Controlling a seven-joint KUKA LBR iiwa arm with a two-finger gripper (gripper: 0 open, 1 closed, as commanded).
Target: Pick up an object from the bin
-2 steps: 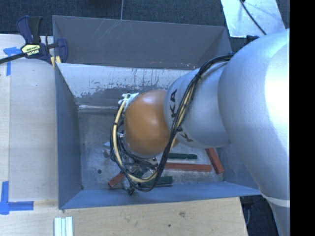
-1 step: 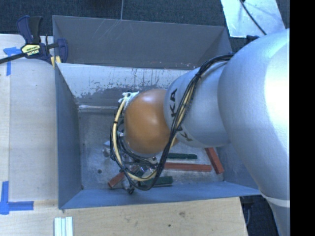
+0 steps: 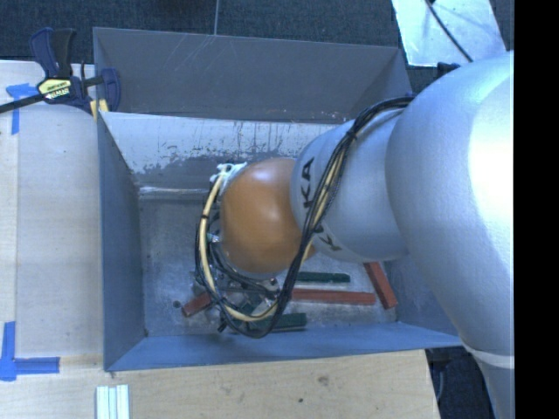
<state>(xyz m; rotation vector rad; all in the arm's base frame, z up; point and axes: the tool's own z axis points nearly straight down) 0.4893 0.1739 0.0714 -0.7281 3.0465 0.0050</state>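
Where the arm (image 3: 437, 190) reaches in from the right over the grey bin (image 3: 118, 260), you see its gripper (image 3: 234, 308) low at the near floor, behind cables; you cannot tell if it is apart or together. A long red stick (image 3: 336, 297) lies just right of it, a short red piece (image 3: 196, 305) just left.

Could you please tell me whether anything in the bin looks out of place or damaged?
Nothing stands out. The red stick, green stick and short red piece lie loose on the floor; the bin's back wall is scuffed.
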